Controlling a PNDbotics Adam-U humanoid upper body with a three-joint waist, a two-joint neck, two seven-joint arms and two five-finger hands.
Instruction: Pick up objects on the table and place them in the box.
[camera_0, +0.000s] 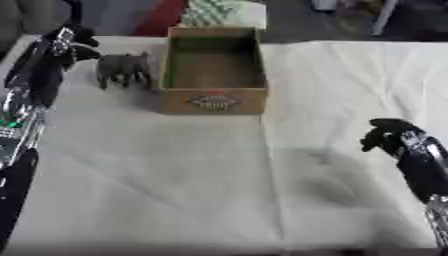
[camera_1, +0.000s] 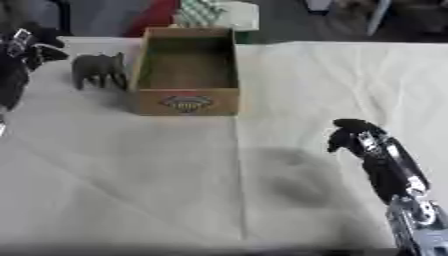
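A small dark grey animal figure (camera_0: 123, 69) stands on the white table cloth just left of an open cardboard box (camera_0: 213, 95), whose inside looks empty. My left hand (camera_0: 72, 42) hovers at the far left, a little left of and above the figure, fingers curled, holding nothing that I can see. Low on the right side my right hand (camera_1: 352, 133) hangs over bare cloth, fingers curled under, far from the box and the figure.
The white cloth (camera_0: 175, 175) covers the table and has creases. Behind the box, past the table's far edge, sit a green-patterned item (camera_0: 210, 12) and a red shape (camera_0: 162, 15).
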